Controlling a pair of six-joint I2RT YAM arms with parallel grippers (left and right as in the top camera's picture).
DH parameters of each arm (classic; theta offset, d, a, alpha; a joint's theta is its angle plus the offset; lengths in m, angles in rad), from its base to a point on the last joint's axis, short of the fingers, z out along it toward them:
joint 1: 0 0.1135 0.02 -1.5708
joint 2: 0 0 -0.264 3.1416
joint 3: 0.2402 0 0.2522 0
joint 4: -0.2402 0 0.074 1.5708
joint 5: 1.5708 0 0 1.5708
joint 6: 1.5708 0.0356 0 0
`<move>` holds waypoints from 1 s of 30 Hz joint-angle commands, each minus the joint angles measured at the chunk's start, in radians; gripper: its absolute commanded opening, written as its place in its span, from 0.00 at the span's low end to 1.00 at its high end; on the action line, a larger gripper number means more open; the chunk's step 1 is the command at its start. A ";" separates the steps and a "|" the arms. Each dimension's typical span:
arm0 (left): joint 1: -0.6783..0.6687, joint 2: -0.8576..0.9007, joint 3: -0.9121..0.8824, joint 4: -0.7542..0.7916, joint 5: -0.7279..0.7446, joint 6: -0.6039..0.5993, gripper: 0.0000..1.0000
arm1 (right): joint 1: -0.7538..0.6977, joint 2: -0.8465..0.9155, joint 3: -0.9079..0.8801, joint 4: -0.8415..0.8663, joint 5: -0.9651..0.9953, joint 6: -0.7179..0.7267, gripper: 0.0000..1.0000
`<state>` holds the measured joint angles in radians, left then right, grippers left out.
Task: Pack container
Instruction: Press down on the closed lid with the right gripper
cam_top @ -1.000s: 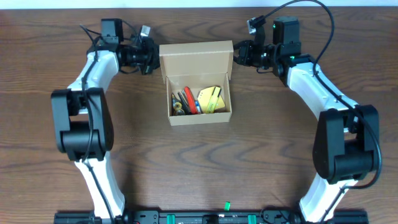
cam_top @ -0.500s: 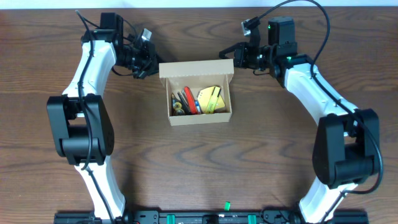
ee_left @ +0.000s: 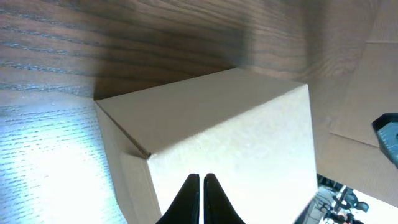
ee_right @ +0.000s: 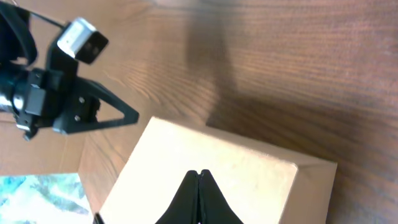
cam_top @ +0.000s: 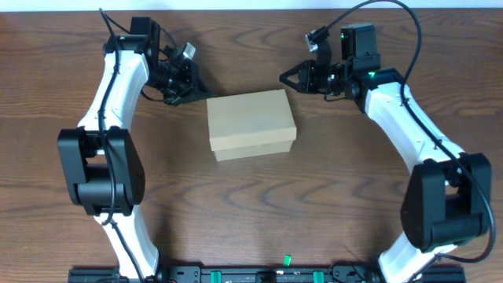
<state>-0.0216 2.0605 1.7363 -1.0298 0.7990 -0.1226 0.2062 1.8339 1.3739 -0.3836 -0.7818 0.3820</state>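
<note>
The container [cam_top: 251, 122] is a plain tan cardboard box in the middle of the table, its flap lid lying flat over it, so its contents are hidden. My left gripper [cam_top: 203, 88] is shut and empty, just off the box's back left corner. My right gripper [cam_top: 284, 77] is shut and empty, just off the back right corner. In the left wrist view the shut fingertips [ee_left: 201, 178] hang over the box lid [ee_left: 230, 124]. In the right wrist view the shut fingertips [ee_right: 198, 173] also point at the lid [ee_right: 249, 168], and the left gripper [ee_right: 130, 115] shows beyond it.
The dark wooden table [cam_top: 251, 204] surrounds the box. Both arms reach along the table's left and right sides to the back. A black rail [cam_top: 259, 275] runs along the front edge.
The box lid has swung down from upright to flat, hiding the stationery inside. Both grippers have moved slightly up and toward the table's front edge.
</note>
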 commanded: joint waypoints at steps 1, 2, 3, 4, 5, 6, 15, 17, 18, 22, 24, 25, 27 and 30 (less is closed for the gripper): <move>-0.001 -0.035 0.023 -0.010 -0.027 0.027 0.05 | 0.033 -0.052 0.015 -0.025 0.015 -0.056 0.01; -0.001 -0.039 0.023 -0.014 -0.035 0.026 0.05 | 0.045 -0.062 0.015 -0.042 0.031 -0.066 0.01; -0.001 -0.042 0.023 -0.018 -0.053 0.026 0.05 | 0.058 -0.069 0.015 -0.056 0.046 -0.073 0.01; -0.001 -0.050 0.023 -0.023 -0.080 0.026 0.05 | 0.071 -0.077 0.015 -0.072 0.063 -0.080 0.01; -0.001 -0.058 0.023 -0.029 -0.108 0.027 0.05 | 0.086 -0.084 0.015 -0.090 0.084 -0.090 0.01; -0.002 -0.068 0.023 -0.034 -0.141 0.027 0.05 | 0.104 -0.092 0.015 -0.114 0.116 -0.100 0.01; -0.002 -0.213 0.023 -0.065 -0.371 0.012 0.05 | 0.263 -0.099 0.016 -0.237 0.369 -0.126 0.01; -0.002 -0.247 0.023 -0.072 -0.418 0.000 0.06 | 0.292 -0.099 0.016 -0.261 0.414 -0.126 0.01; -0.002 -0.262 0.023 -0.074 -0.435 -0.007 0.05 | 0.304 -0.099 0.016 -0.272 0.431 -0.126 0.01; -0.002 -0.319 0.023 -0.074 -0.470 -0.023 0.06 | 0.351 -0.099 0.016 -0.313 0.513 -0.131 0.01; -0.002 -0.338 0.023 -0.077 -0.470 -0.036 0.05 | 0.366 -0.099 0.016 -0.325 0.532 -0.137 0.01; -0.002 -0.344 0.023 -0.079 -0.470 -0.039 0.05 | 0.374 -0.099 0.016 -0.328 0.540 -0.137 0.01; -0.002 -0.358 0.023 -0.090 -0.470 -0.039 0.06 | 0.389 -0.098 0.016 -0.336 0.563 -0.137 0.01; -0.002 -0.367 0.023 -0.104 -0.470 -0.042 0.05 | 0.405 -0.097 0.016 -0.344 0.602 -0.137 0.01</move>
<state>-0.0219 1.7126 1.7363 -1.1255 0.3519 -0.1539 0.5922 1.7527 1.3746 -0.7216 -0.2432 0.2638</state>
